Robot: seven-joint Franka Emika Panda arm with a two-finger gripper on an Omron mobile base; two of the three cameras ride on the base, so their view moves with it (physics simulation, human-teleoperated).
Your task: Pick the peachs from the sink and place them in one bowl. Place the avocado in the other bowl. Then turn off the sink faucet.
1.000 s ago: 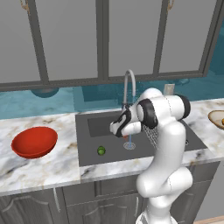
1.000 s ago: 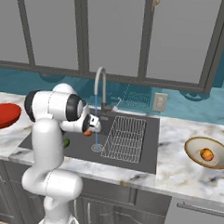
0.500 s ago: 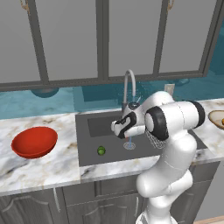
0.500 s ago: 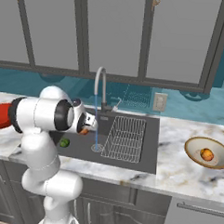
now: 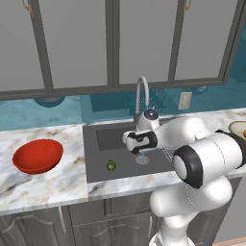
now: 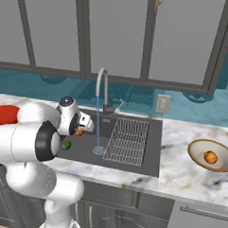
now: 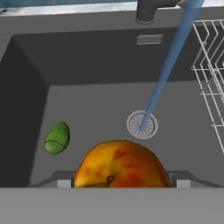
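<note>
My gripper [image 7: 121, 181] is shut on a peach [image 7: 120, 166], orange-yellow with red patches, held above the dark grey sink [image 7: 87, 65]. In the right base view the held peach [image 6: 79, 131] shows at the gripper [image 6: 81, 129], left of the water stream. The avocado [image 7: 57, 138] lies on the sink floor, left of the drain [image 7: 142, 124]; it shows as avocado [image 5: 111, 166] and avocado [image 6: 65, 145] too. Another peach [image 6: 210, 157] rests in the tan bowl [image 6: 198, 160] on the right counter. The red bowl [image 5: 37, 156] stands left of the sink. The faucet [image 5: 141, 91] is running.
A wire rack [image 6: 128, 140] fills the sink's right half. The blue water stream [image 7: 166, 74] falls onto the drain close to the held peach. Marble counter [image 5: 53, 185] flanks the sink on both sides. Grey cabinets [image 5: 110, 43] hang overhead.
The arm's upper links have swung round and lower. The gripper, still holding the peach, has drifted slightly left over the sink. The avocado and bowls have not moved.
</note>
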